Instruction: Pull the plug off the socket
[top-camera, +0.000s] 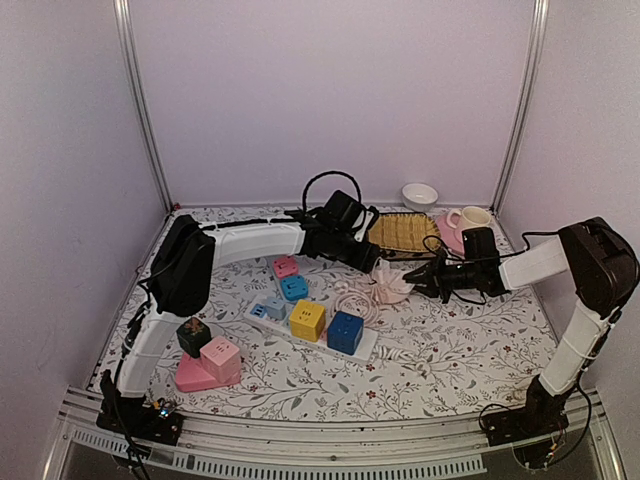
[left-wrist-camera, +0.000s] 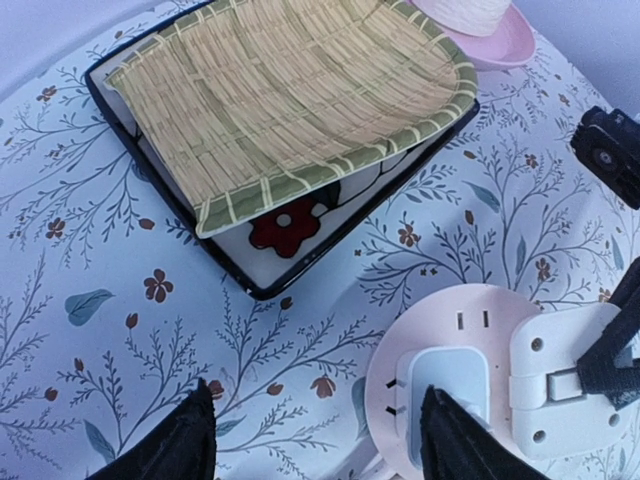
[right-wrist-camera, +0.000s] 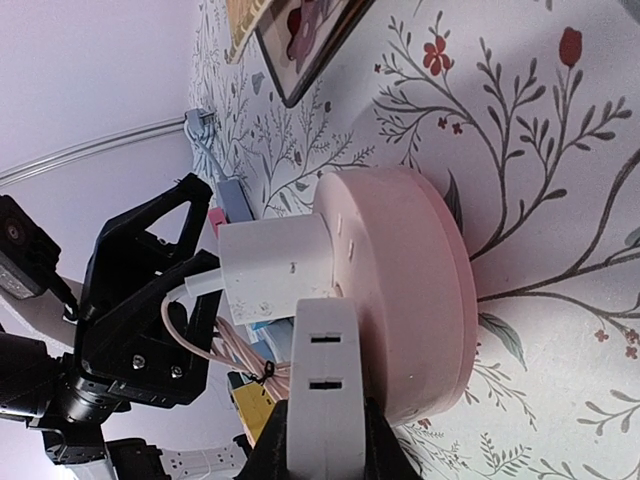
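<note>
Top external: noted left gripper (top-camera: 373, 262) spread wide over plug (left-wrist-camera: 442, 385), arm outstretched. Found right gripper (top-camera: 419, 279) clamping white adapter (right-wrist-camera: 324, 390) on socket (right-wrist-camera: 405, 290).

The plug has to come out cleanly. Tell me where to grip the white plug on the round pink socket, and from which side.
I'd grip the white plug across two opposite flat sides of its boxy body, coming straight down from above: it stands upright on top of the socket, its cable leaving its top end.
</note>
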